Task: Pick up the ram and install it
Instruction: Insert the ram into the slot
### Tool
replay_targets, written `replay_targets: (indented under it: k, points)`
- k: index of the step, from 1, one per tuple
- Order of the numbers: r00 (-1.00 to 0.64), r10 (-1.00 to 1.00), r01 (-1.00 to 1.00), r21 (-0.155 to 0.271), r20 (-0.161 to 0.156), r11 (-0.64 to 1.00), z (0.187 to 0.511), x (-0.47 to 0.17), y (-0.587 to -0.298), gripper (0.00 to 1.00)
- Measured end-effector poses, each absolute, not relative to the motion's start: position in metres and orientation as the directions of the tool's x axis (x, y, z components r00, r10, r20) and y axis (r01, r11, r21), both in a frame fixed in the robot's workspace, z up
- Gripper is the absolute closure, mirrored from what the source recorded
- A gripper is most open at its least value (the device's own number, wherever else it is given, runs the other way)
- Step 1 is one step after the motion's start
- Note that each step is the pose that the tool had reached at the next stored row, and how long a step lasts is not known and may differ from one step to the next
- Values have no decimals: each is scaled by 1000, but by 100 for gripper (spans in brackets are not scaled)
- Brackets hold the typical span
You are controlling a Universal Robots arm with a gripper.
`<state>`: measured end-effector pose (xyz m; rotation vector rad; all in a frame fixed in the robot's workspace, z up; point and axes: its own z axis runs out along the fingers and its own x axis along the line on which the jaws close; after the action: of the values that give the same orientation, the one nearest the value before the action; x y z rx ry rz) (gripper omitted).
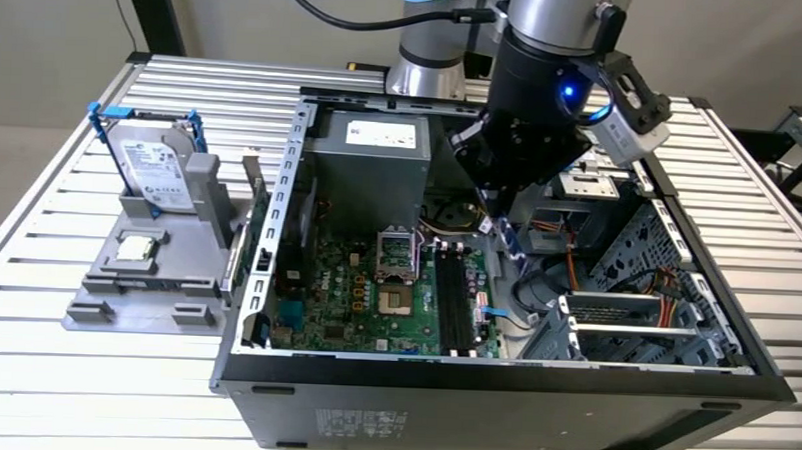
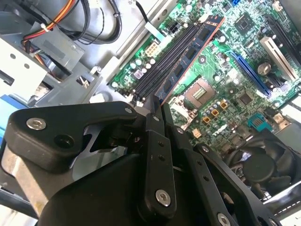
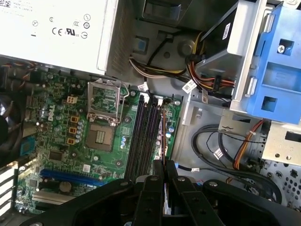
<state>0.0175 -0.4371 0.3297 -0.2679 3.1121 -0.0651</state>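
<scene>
One ram (image 2: 192, 55) is clamped in the end effector (image 2: 157, 104), held edge-down over the black memory slots (image 2: 162, 61) on the motherboard (image 3: 61, 136), inside the open computer case (image 1: 502, 401). We judge pick-up done, install step in hand. Seating likely calls for lining the stick along one slot and a straight push down.

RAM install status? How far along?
Done: pickup, the ram sits clamped in the pincer. In hand: it is held lengthwise along the black slots on the green board. Left: seating, it does not look pressed into a slot yet.
</scene>
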Motion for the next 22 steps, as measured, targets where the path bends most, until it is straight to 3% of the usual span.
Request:
replay_targets:
  k: [22]
  points:
    - [-985, -170, -169, -69, -6, 983, 323, 17, -435, 100]
